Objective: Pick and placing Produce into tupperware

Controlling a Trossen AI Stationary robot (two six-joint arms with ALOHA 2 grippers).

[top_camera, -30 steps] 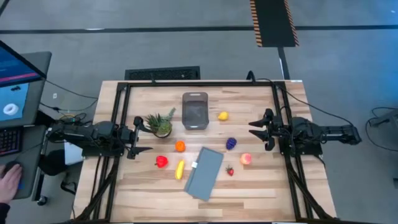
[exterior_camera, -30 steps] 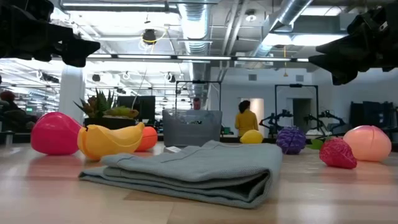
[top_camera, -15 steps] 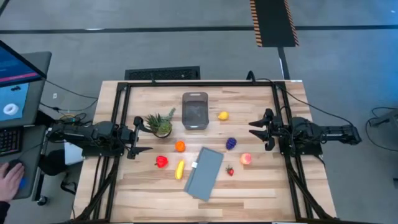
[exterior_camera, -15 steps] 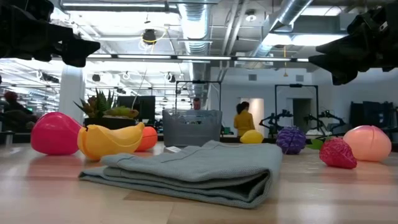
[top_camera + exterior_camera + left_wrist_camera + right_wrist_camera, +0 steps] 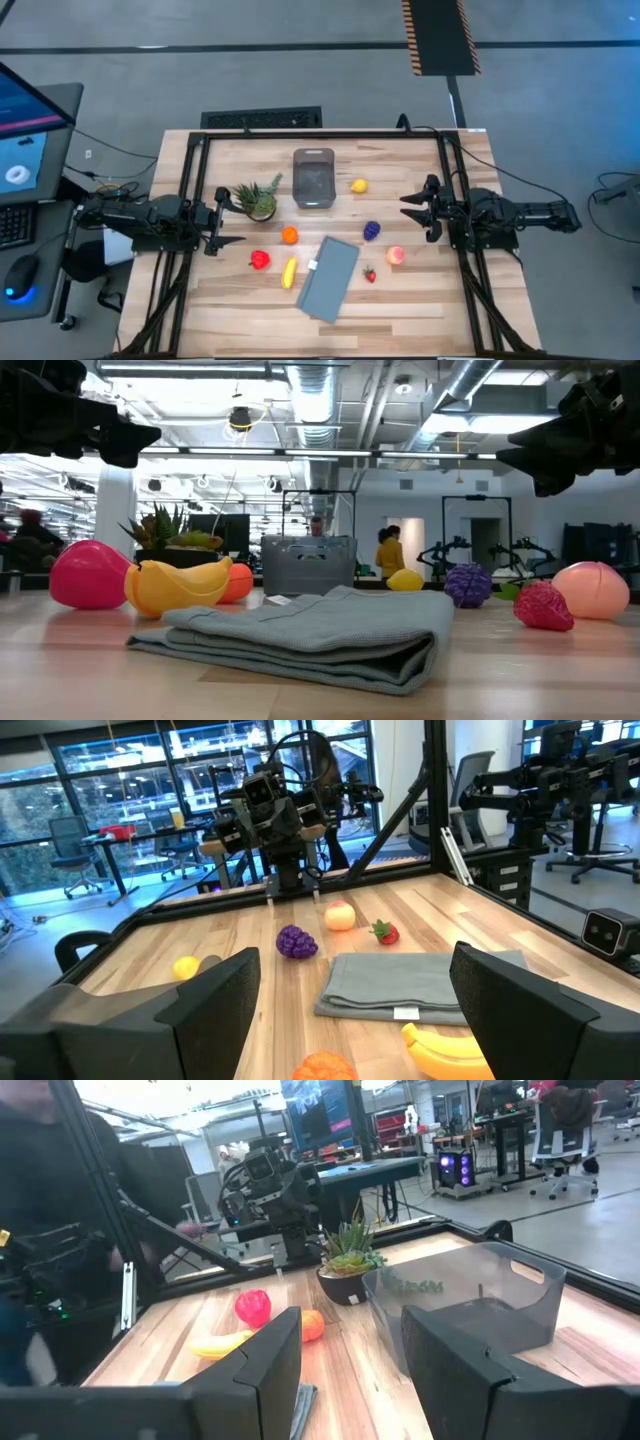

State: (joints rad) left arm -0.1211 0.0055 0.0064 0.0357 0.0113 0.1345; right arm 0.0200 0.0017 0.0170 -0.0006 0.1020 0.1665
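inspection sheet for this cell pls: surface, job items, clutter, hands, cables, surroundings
Surface: wooden table, dry, no spills seen.
Job's things: tupperware upright, looks empty; lemon, grapes, orange, red fruit, banana, strawberry, peach all on the table.
Clutter: potted plant; folded grey cloth.
Hands: left hand open, holding nothing, at left edge; right hand narrowly open, holding nothing, at right edge.
Cables: on the floor at both sides.
Surroundings: monitor, mouse; a person far behind.

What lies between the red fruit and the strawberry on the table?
In the high view, the banana and the folded grey cloth lie between the red fruit and the strawberry.
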